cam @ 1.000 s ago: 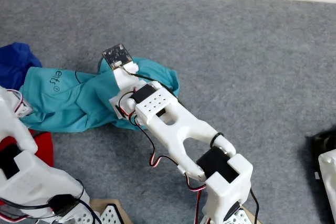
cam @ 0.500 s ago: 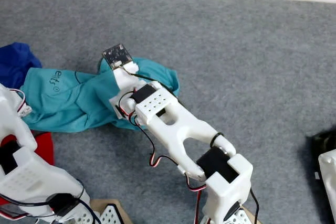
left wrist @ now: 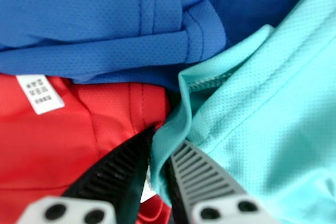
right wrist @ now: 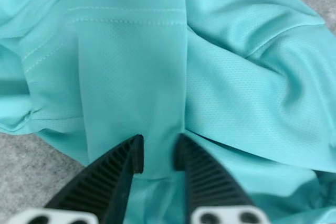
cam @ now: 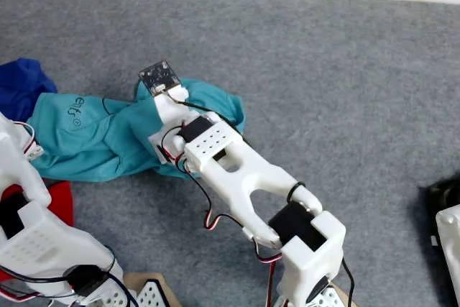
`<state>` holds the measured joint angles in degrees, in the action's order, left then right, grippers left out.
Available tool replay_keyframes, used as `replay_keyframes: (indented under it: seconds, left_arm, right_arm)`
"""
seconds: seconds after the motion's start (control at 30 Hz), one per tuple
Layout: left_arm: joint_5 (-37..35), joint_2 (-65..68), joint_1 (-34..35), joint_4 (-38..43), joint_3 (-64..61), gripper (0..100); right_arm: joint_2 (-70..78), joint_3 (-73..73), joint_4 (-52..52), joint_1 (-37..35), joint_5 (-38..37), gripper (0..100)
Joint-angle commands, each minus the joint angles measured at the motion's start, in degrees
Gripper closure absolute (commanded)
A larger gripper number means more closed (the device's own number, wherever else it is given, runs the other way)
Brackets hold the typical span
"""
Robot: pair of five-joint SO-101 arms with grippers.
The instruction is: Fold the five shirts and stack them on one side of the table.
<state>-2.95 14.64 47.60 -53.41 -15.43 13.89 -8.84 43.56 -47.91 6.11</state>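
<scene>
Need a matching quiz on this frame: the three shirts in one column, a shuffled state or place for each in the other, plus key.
1. teal shirt
2. blue shirt
3. red shirt

A. has a white label lying on it
B. pinched by the left gripper and the right gripper
C. bunched up, farthest of the three from the arms' bases

Pairs: 1-B, 2-C, 3-A

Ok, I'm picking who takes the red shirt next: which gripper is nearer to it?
Left. The left gripper is over the red shirt, pinching the teal shirt beside it; the right gripper grips the teal shirt farther away.
</scene>
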Motion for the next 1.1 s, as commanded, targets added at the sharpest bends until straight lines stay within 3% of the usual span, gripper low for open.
replay_keyframes:
  seconds: [0.0, 0.5, 0.7, 0.9, 1.07]
  left_arm:
    - [0.6, -0.5, 0.3, 0.8, 1.5, 99]
    - [0.6, -0.4, 0.2, 0.8, 1.5, 99]
    - [0.6, -0.4, 0.1, 0.8, 1.5, 99]
    - [0.6, -0.4, 0.1, 0.8, 1.5, 99]
    - [0.6, -0.4, 0.1, 0.8, 1.5, 99]
  right_arm:
    - [-1.0, 2.0, 0.7, -0.9, 0.6, 94.3]
    - [-1.1, 4.9, 2.1, 2.6, 0.4, 94.0]
    - [-0.7, 5.1, 2.0, 2.4, 0.4, 78.8]
    - [-0.6, 5.1, 1.5, 2.5, 0.3, 79.6]
    - [3.2, 7.1, -5.0, 2.8, 0.3, 79.6]
